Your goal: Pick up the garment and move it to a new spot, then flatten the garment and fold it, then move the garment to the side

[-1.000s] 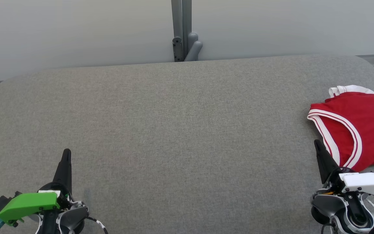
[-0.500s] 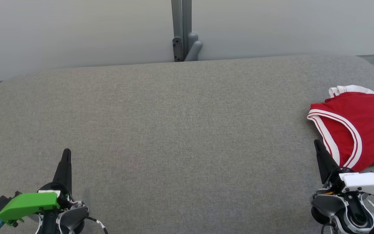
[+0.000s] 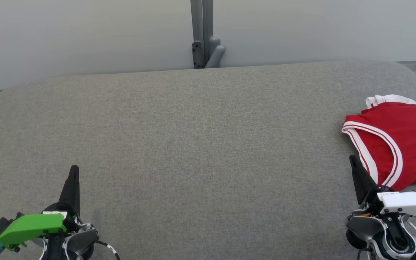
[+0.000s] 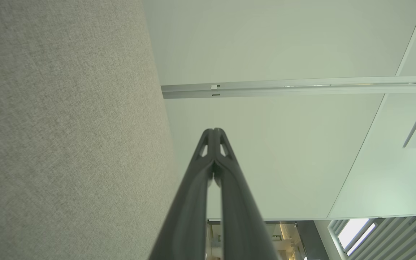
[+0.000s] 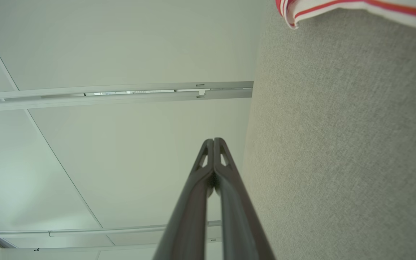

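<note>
The left gripper point(image 3: 73, 169) and right gripper point(image 3: 352, 159) rest clenched and empty, probably because the jersey point(image 3: 399, 141) lies, seemingly folded, aside on the table point(image 3: 193, 144).

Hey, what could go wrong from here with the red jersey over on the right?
One: the red jersey lies at the grey table's right end and runs out of the head view, so a grasp there is partly blind.
Two: the right gripper is shut close beside its trimmed edge; reaching in shut could bunch the cloth rather than catch it.
</note>
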Tool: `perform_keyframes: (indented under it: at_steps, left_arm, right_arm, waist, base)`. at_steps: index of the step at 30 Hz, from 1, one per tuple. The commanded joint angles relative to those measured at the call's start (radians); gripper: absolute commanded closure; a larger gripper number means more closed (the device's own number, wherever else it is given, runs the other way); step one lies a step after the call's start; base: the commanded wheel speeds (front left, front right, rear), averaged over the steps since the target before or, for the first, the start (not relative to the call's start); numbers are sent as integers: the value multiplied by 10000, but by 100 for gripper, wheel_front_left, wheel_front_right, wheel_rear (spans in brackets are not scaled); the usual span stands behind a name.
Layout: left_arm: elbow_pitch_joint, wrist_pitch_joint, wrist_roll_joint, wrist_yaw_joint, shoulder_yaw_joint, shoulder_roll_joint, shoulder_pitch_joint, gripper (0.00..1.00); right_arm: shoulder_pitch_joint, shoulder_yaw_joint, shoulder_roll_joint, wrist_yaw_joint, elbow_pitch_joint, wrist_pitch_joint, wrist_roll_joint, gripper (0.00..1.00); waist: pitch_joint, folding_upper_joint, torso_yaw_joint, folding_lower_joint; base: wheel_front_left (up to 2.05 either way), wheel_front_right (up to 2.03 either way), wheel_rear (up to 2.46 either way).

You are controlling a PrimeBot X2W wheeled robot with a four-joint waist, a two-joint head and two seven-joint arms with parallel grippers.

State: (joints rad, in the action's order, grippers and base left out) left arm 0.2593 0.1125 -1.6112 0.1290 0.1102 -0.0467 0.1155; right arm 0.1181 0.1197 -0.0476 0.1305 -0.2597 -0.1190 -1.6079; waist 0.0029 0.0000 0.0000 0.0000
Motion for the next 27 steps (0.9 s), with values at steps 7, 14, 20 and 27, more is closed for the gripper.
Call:
perform_keyframes:
  at_steps: [7,14,20,27]
  left_arm:
    - [-42,-5,-16,41,31,-66,133,100]
    - [-42,-6,-16,41,31,-66,133,100]
    - [-43,-6,-16,41,31,-67,133,100]
    - [-43,-6,-16,41,31,-67,133,100]
  right_arm:
    - [83,23,-48,4,37,-30,-52,100]
    - [83,22,-48,4,36,-29,-52,100]
    - [83,22,-48,4,36,-29,-52,100]
    - [82,22,-48,4,36,-29,-52,100]
  waist:
    - [0,0,0,0]
    - [0,0,0,0]
    - [0,0,0,0]
    - [0,0,0,0]
  base:
    - [0,0,0]
    - [0,0,0]
    - [0,0,0]
    - [0,0,0]
